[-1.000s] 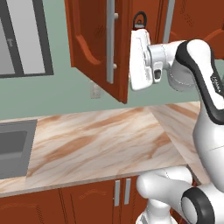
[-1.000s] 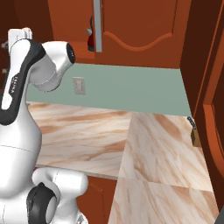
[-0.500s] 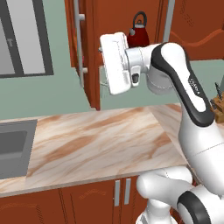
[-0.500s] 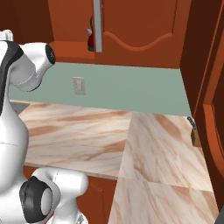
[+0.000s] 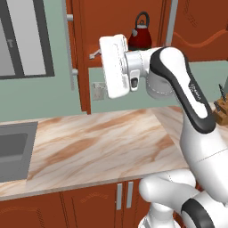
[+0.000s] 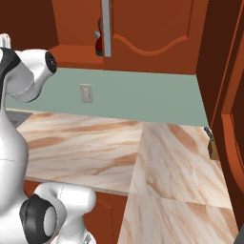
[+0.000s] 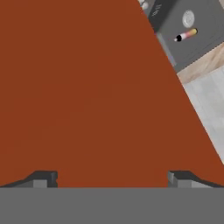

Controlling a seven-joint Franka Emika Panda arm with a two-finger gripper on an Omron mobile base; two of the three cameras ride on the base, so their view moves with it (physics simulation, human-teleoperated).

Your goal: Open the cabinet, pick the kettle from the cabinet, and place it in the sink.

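Reddish-brown cabinet door swung open, gripper spread wide and empty; best turn toward the kettle and grab its arched handle squarely.

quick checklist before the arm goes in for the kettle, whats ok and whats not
1. Cabinet door swung open: ok.
2. Kettle upright on the cabinet shelf, in sight: ok.
3. Gripper open, nothing between the fingers: ok.
4. Gripper aimed at kettle: not ok; the hand view faces flat red-brown wood.
5. Sink basin free for placing: cannot tell, only part shows.
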